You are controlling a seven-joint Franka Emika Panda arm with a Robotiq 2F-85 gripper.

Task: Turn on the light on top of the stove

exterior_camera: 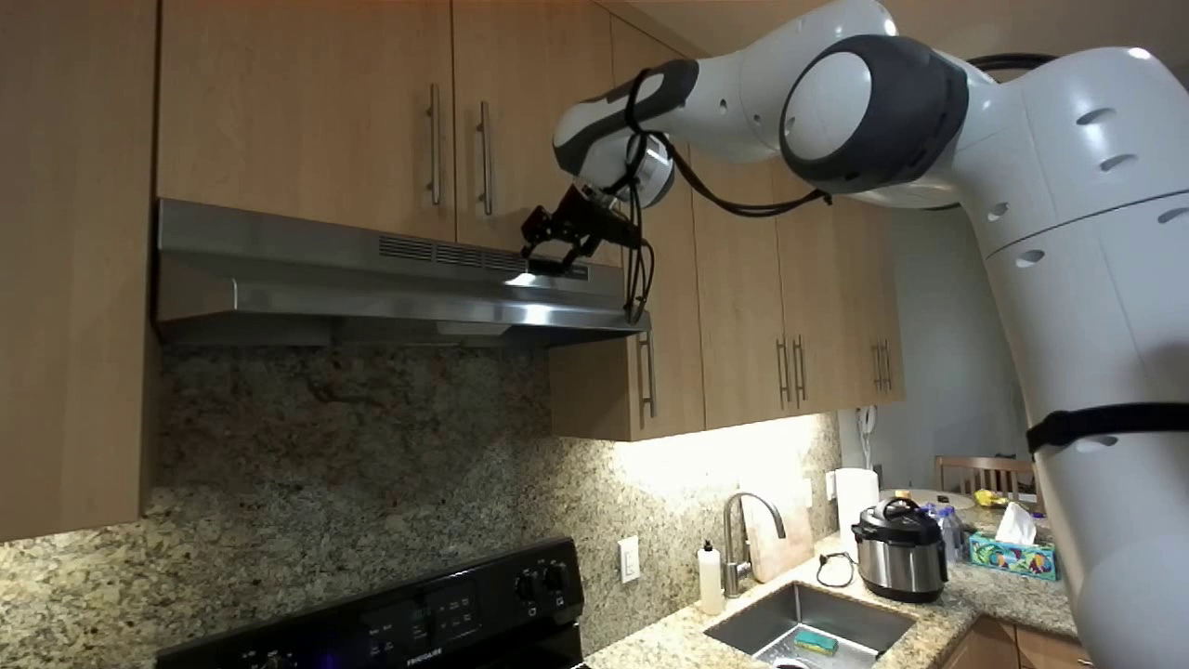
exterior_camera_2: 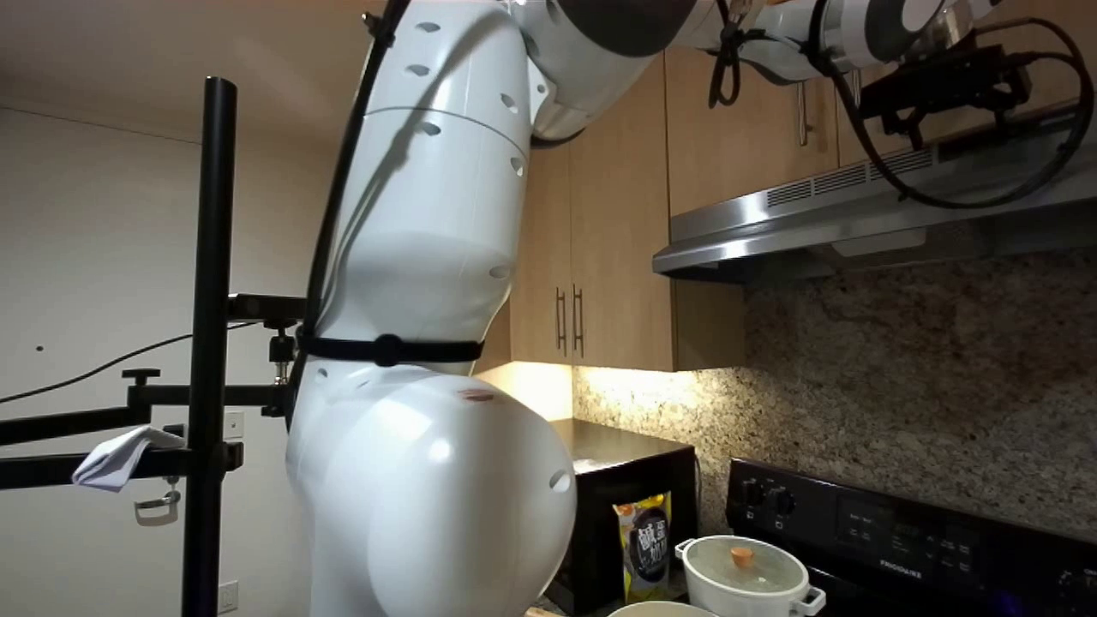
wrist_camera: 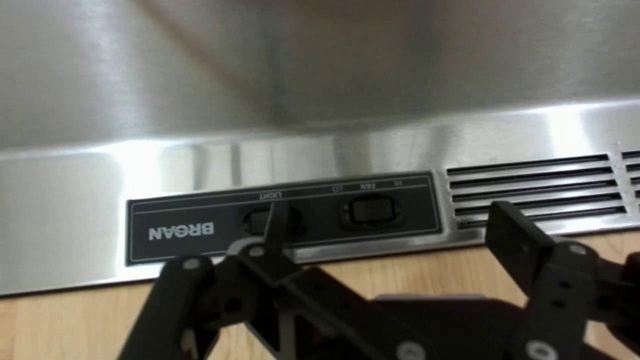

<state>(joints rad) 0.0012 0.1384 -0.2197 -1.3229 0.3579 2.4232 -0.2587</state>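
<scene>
Light (exterior_camera_2: 878,242) is sitting in the underside of the range hood (exterior_camera: 372,293), LIGHT switch (wrist_camera: 257,222) on its front. Gripper (wrist_camera: 389,220) is hanging at hood front, fingers (wrist_camera: 276,225) spread apart, one partly covering the switch; can't tell if touching. Stove (exterior_camera: 502,595) is sitting below hood.

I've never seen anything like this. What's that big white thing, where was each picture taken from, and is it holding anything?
That is a jointed white robot arm ending in a black two-fingered pincer. Two pictures look on from outside the robot; the upside-down close-up is taken from its wrist. The fingers stand apart with nothing gripped between them. In that close-up, one finger partly covers the black light switch on the brushed stainless-steel range hood; whether they touch, I can't tell. In an exterior view, a silver-and-black pot-shaped cooker and a colourful tissue box sit on the speckled stone counter.
</scene>
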